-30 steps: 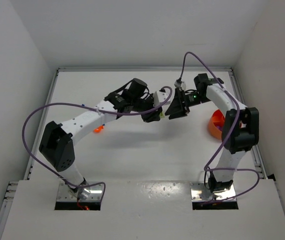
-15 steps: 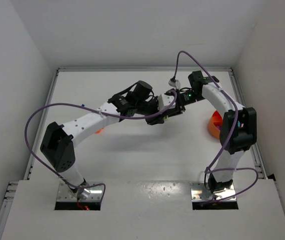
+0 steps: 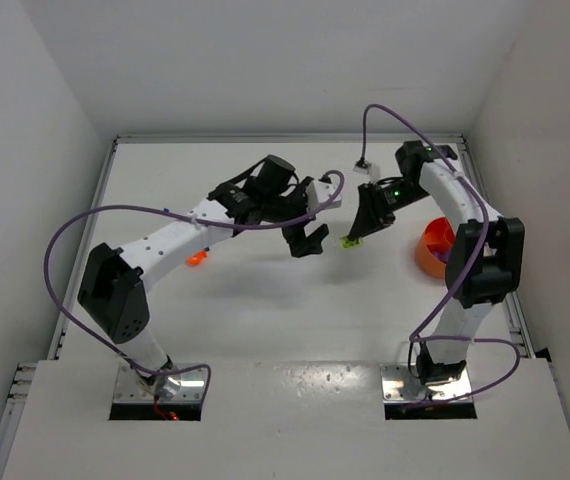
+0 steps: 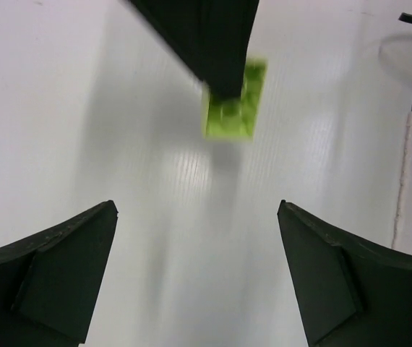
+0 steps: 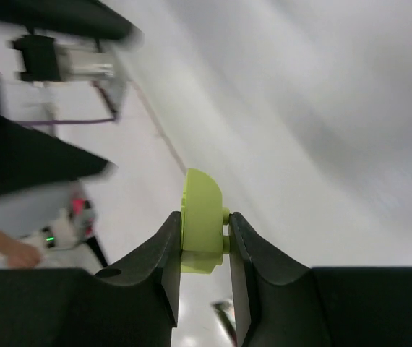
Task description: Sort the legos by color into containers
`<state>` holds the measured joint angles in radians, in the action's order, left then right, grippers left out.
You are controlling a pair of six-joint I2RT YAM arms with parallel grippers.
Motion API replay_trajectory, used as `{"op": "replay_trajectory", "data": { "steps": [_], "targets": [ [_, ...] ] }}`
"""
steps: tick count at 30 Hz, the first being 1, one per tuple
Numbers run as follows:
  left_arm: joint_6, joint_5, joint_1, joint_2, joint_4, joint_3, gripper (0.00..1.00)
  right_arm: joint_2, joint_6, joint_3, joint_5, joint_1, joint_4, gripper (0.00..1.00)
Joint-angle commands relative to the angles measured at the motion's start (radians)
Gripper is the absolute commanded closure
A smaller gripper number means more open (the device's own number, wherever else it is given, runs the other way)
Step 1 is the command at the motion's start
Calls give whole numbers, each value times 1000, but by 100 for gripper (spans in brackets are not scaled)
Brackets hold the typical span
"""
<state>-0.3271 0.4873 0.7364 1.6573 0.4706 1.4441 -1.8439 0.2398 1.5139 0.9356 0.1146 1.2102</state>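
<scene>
My right gripper (image 3: 354, 236) is shut on a lime green lego (image 3: 349, 241) and holds it above the middle of the table. In the right wrist view the lego (image 5: 200, 202) stands pinched between the two black fingers (image 5: 164, 253). My left gripper (image 3: 308, 243) hangs open just left of it, with nothing between its jaws. Seen from the left wrist, the lego (image 4: 235, 105) hangs from the right gripper's dark fingertips (image 4: 213, 43), beyond my own spread fingers (image 4: 69, 253). The orange round container (image 3: 431, 248) stands at the right, beside the right arm.
A small orange lego (image 3: 196, 258) lies on the table under the left arm's forearm. Purple cables loop above both arms. White walls close the table at the left, back and right.
The two grippers met over the middle half a second ago. Since then the left gripper has opened, and the right gripper has shut on the lime lego and pulled right.
</scene>
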Motion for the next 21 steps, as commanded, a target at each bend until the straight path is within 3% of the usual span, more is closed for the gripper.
{"op": "replay_trajectory", "data": {
  "steps": [1,9,17,21],
  "targets": [
    [14,118,-78,-89,42,25,0,67,183,63,-191,-96,71,100],
    [-43,241,-199,-149,123,-59,0,38,479,273,-541,-306,103,100],
    [-43,368,-253,-82,132,-68,0,0,713,357,-604,-420,-12,100],
    [-43,409,-284,-73,123,-80,0,-82,792,484,-644,-440,29,100]
  ]
}}
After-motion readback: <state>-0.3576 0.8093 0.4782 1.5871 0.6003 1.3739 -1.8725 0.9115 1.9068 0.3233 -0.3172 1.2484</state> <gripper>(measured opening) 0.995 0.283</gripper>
